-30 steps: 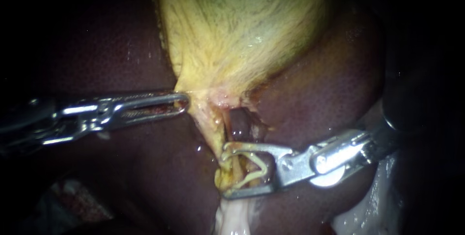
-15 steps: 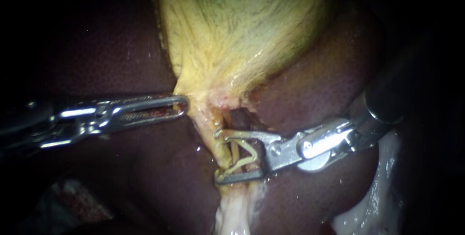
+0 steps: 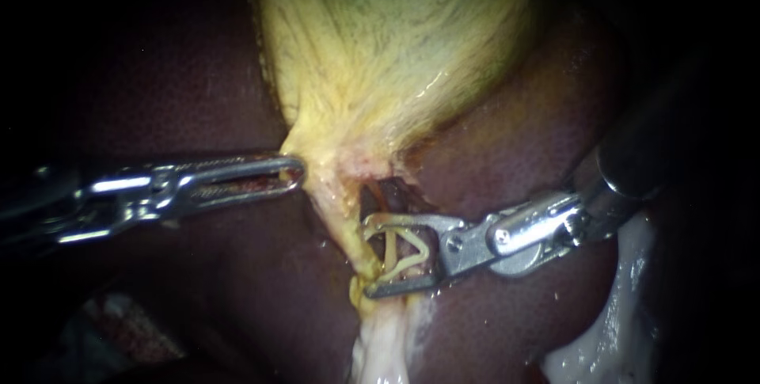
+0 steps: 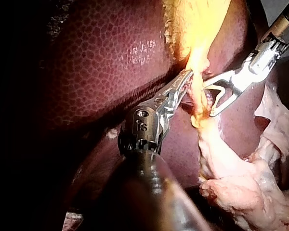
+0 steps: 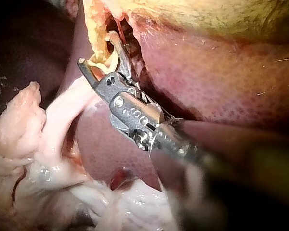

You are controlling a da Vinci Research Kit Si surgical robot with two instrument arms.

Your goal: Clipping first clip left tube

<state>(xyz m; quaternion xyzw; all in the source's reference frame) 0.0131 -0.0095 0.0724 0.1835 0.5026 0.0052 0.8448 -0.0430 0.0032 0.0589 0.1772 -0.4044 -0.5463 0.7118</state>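
Note:
The yellow gallbladder (image 3: 396,51) narrows to a neck between lobes of dark liver (image 3: 182,75). My left instrument (image 3: 299,170) comes in from the left, its jaws shut on the edge of the gallbladder's neck; the left wrist view shows the same hold by my left instrument (image 4: 189,74). My right instrument (image 3: 367,260) comes from the right. Its jaws stand apart with a pale clip (image 3: 417,251) seated between them, touching both. Their tips are at the right edge of a pale yellow tube (image 3: 385,261) below the neck. The right wrist view shows my right instrument (image 5: 97,48) beside that strand.
White fatty tissue hangs below the tube (image 3: 380,352) and lies at the lower right (image 3: 609,336). A dark hollow (image 3: 388,194) opens just above the right instrument's upper jaw. Liver surrounds the neck on both sides.
The right instrument has slid left and slightly up beside the tube, and the gap between its jaws has narrowed. The left instrument has stayed in place.

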